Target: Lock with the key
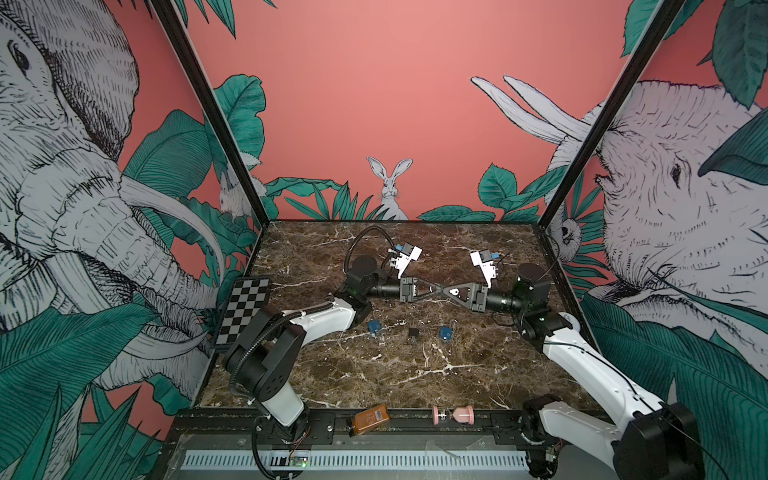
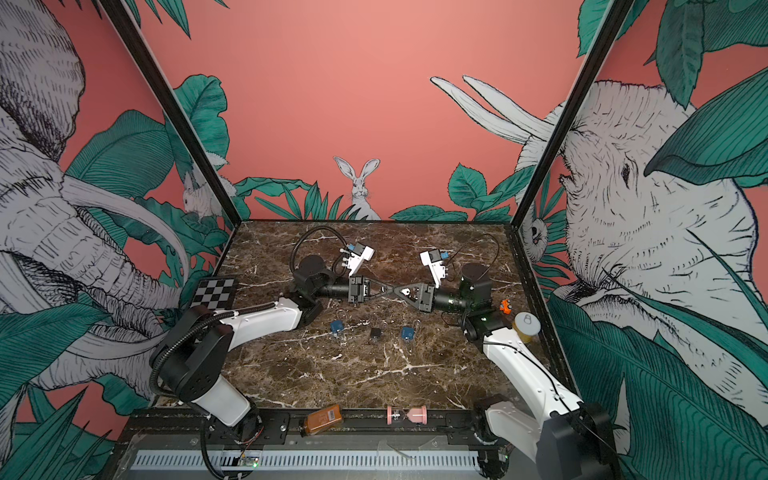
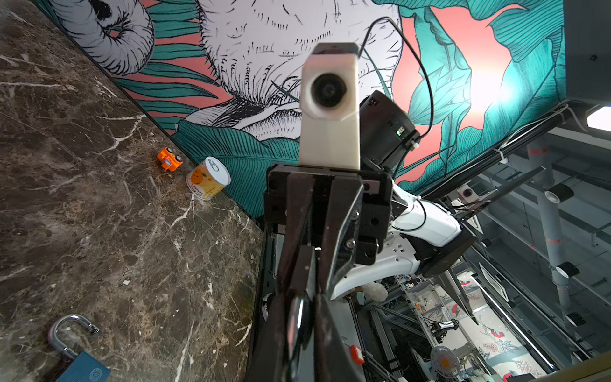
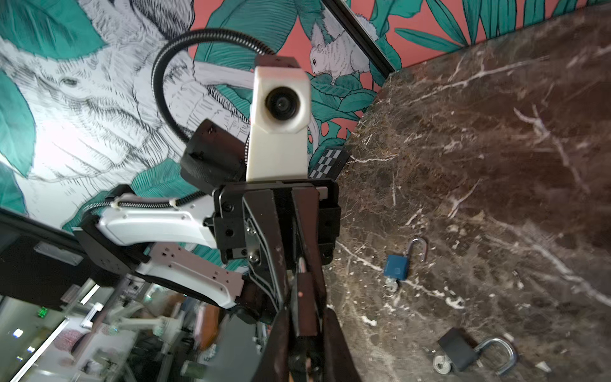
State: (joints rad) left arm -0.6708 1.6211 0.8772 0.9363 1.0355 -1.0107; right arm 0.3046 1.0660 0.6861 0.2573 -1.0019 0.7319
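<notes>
The left hand (image 1: 436, 289) and right hand (image 1: 447, 289) meet tip to tip over the middle of the desk (image 1: 374, 374); each hand's fingers taper close together, but I cannot tell whether either grips anything. Nearer the front edge, apart from both hands, three locks lie in a row: a blue lock (image 1: 375, 327), a black lock (image 1: 413, 332), a second blue lock (image 1: 445, 333); the wrist views show all three shackles open; a key (image 4: 441, 363) sits at the black lock's base.
</notes>
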